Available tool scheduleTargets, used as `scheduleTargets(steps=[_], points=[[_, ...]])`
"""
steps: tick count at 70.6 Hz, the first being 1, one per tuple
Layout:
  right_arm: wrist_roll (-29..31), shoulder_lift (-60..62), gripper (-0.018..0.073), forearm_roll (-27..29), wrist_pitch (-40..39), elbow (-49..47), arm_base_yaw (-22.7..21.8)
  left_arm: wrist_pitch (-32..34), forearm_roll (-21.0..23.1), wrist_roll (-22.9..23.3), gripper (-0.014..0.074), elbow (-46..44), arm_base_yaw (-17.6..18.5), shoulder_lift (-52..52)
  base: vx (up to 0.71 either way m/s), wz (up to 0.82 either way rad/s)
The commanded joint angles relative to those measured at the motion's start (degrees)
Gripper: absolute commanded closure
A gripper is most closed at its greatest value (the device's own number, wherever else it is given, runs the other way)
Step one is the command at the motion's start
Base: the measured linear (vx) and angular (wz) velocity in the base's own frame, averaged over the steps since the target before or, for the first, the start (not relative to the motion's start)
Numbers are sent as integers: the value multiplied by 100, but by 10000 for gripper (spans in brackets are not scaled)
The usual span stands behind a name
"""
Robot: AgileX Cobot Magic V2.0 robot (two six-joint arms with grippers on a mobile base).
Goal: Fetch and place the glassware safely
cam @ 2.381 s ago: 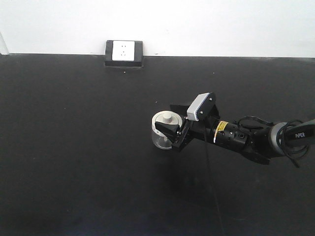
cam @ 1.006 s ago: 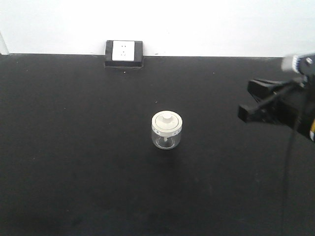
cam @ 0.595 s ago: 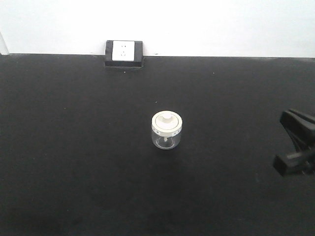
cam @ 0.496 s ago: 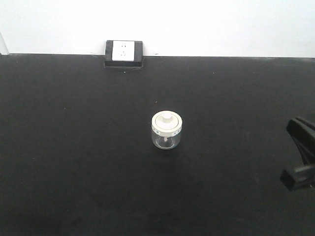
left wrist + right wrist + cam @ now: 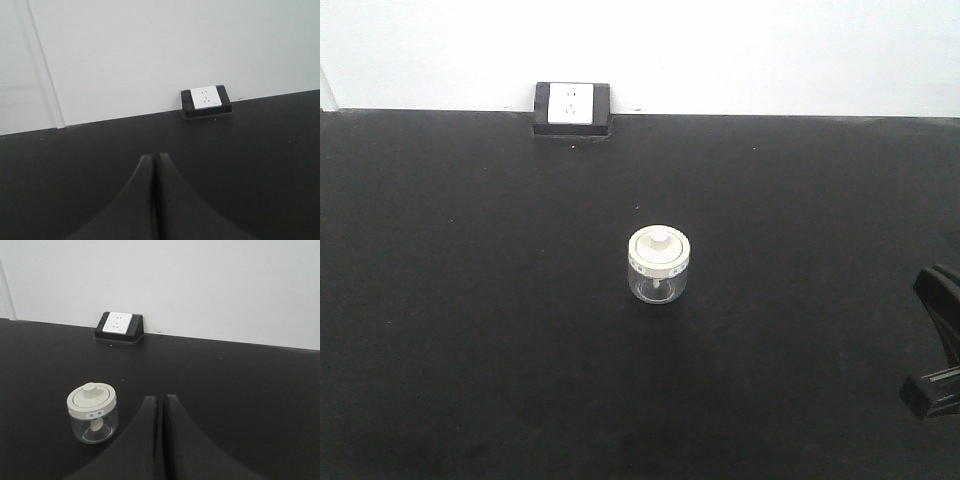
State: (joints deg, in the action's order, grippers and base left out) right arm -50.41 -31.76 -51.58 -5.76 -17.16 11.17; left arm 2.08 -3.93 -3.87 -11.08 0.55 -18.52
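Glassware [image 5: 658,266] is sitting upright mid-counter [image 5: 470,330], well clear of every edge: I'm seeing a squat clear jar, cream lid, central knob, small rim label. My right gripper [image 5: 161,401] is showing its fingers pressed together beside it, apart; the left gripper [image 5: 152,160] likewise, holding nothing.

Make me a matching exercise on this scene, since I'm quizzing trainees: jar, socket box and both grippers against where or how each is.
Things:
1. jar
2. socket box
3. left gripper
4. right gripper

States:
A. against the wall at the table's far edge
B. shut, jar ahead to one side in its own view
C. upright mid-table, lid on, untouched
D. shut, no jar in its own view

Pairs: 1-C, 2-A, 3-D, 4-B
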Motion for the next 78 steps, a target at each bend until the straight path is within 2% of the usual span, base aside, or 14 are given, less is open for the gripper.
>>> scheduleTargets(steps=[1,45,54,67,78], points=[[17,-3,563,36,-233,-150,-31,430,57,44,603,-162,33,-66,0,0],[17,-3,563,36,-233,-150,-31,430,57,44,603,-162,33,-66,0,0],[17,-3,563,36,-233,-150,-31,65,68,44,603,-162,33,88,0,0],[17,-3,563,36,-233,-150,-31,-557,393,44,603,-98,33,528,0,0],[17,-3,563,36,-233,-150,-31,-426,393,44,603,425,33,1127,0,0]])
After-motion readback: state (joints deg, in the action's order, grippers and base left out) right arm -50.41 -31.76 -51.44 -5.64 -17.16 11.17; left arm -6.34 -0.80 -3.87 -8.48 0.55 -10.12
